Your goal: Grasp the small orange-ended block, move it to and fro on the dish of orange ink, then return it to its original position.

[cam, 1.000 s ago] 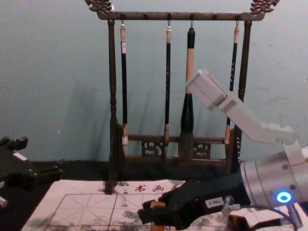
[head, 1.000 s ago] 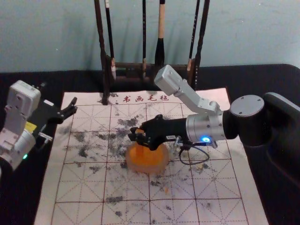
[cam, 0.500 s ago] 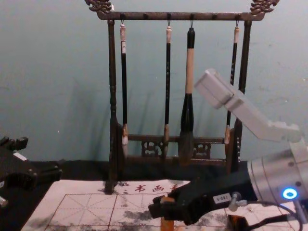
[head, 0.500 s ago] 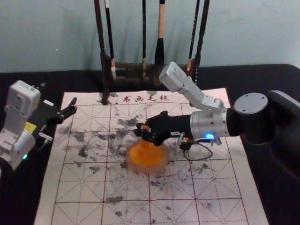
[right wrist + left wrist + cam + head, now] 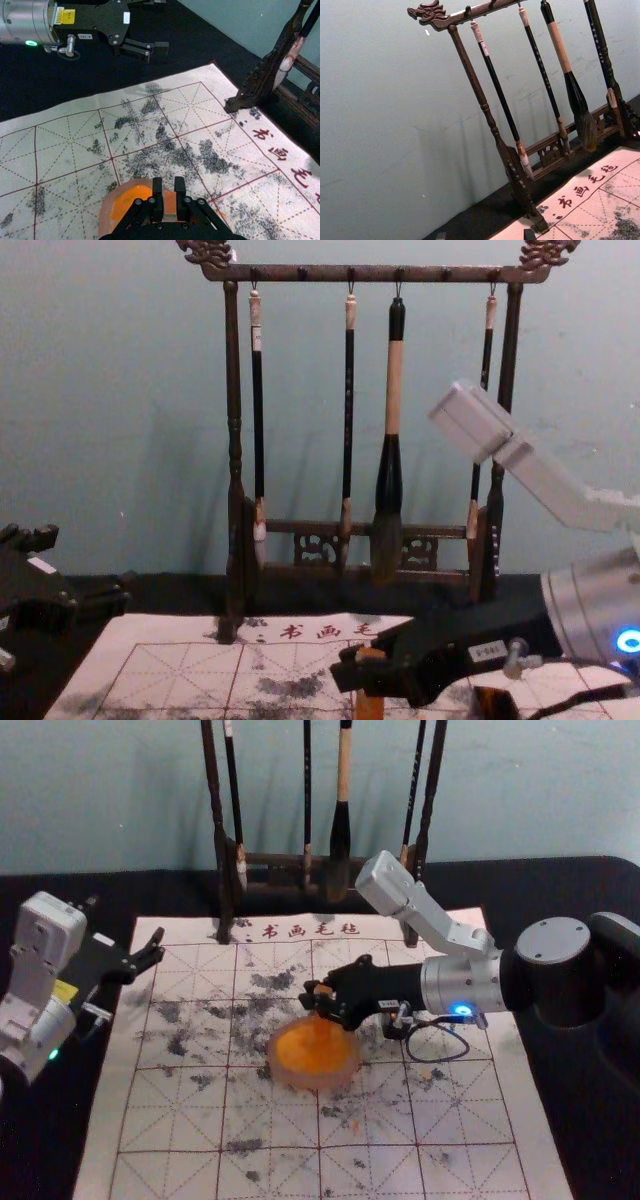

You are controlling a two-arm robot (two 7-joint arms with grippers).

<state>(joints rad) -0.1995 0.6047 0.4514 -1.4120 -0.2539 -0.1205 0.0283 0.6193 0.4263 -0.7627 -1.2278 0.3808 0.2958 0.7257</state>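
My right gripper is shut on the orange block, held upright at the back right part of the ink dish. Whether the block's lower end touches the orange ink I cannot tell. In the right wrist view the block sits between the fingertips of the right gripper, beside the dish's pinkish rim. The chest view shows the block reaching below the fingers. Parked at the left edge of the mat, my left gripper stands open.
A gridded felt mat with black ink smudges lies under the dish. Behind it stands a dark wooden rack with hanging brushes, including a thick one. A small dark object with orange on it sits right of the dish, near the right gripper.
Keeping hold of the block, my right gripper has shifted to the right and slightly back across the dish. The left arm and the dish have stayed where they were.
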